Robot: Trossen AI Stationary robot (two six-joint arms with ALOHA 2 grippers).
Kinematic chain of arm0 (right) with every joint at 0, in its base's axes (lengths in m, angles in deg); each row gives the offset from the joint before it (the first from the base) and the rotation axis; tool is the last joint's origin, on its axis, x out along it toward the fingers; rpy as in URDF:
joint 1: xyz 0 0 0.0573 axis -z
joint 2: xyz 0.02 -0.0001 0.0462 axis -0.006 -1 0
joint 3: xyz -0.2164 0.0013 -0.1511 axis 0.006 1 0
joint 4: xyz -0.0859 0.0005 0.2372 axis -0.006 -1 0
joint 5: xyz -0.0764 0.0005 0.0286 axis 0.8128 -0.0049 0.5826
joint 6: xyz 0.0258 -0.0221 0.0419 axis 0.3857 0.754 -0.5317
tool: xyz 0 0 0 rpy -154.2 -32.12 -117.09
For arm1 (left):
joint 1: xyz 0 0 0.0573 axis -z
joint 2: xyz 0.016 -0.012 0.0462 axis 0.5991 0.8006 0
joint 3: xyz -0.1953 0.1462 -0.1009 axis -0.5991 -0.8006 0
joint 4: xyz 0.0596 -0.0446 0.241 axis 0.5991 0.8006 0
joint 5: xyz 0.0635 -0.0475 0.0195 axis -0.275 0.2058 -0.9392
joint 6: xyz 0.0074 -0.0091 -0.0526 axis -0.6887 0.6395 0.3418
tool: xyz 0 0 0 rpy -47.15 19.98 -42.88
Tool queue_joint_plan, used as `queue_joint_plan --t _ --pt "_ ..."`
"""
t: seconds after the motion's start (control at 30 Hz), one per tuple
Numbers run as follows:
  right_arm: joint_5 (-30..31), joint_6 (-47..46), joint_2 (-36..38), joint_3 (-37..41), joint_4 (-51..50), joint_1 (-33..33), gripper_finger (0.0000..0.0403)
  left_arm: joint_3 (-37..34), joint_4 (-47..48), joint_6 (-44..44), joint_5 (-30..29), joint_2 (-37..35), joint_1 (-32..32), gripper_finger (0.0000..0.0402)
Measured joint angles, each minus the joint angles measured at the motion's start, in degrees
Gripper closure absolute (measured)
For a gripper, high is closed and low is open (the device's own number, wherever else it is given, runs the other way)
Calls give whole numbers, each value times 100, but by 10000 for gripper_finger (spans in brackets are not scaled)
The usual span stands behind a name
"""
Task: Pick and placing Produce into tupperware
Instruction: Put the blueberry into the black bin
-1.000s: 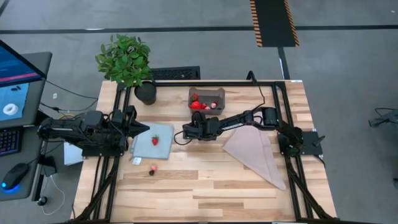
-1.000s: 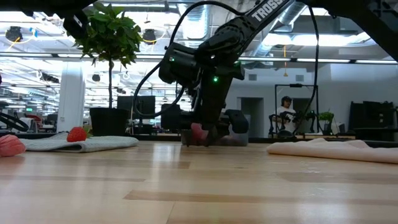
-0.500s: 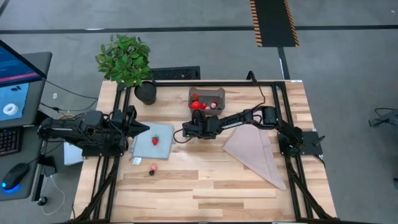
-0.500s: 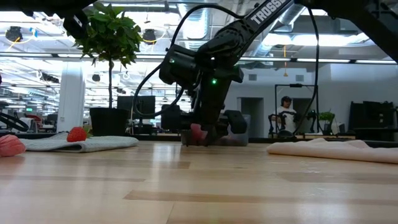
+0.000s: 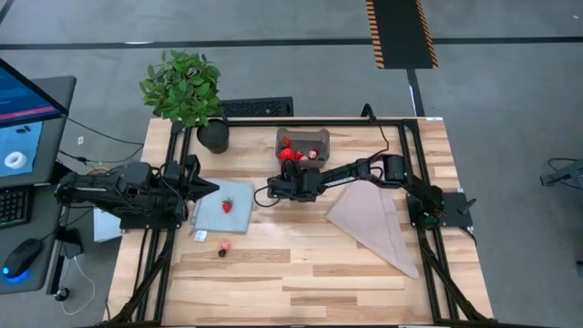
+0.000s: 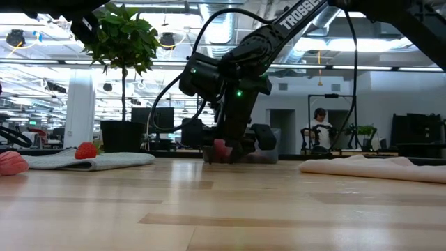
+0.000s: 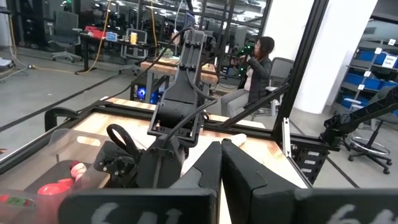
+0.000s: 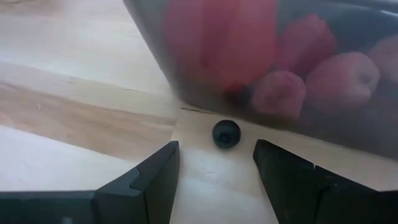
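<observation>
The tupperware (image 5: 302,144), a grey translucent tub, stands on the far middle of the table and holds red and pink produce (image 5: 290,153). In the right wrist view its wall (image 8: 348,118) fills the top, with raspberries (image 8: 339,78) behind it. A small dark berry (image 8: 226,133) lies on the wood just outside the tub. My right gripper (image 8: 216,149) is open and low over the table (image 6: 226,155), its fingers on either side of that berry but short of it. A strawberry (image 5: 227,206) lies on the blue-grey mat (image 5: 239,193). My left gripper (image 7: 221,149) waits shut at the table's left (image 5: 208,189).
A potted plant (image 5: 185,87) stands at the far left corner. A folded pink cloth (image 5: 375,223) lies right of centre. Two small fruit pieces (image 5: 223,248) lie near the mat's front. A person sits beyond the table (image 7: 252,68).
My right gripper has edged a little toward the tub while staying low over the table. Nothing else has moved.
</observation>
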Motion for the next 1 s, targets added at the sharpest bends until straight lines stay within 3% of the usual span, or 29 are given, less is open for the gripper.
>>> queue_joint_plan --t 0.3,0.73,1.0 --pt "7 0 -2 -2 0 30 170 0 7 0 0 0 0 401" --pt "23 0 -4 2 15 41 297 -48 0 9 0 2 0 401" --pt "14 0 -4 2 22 24 322 -52 1 13 -1 2 0 401"
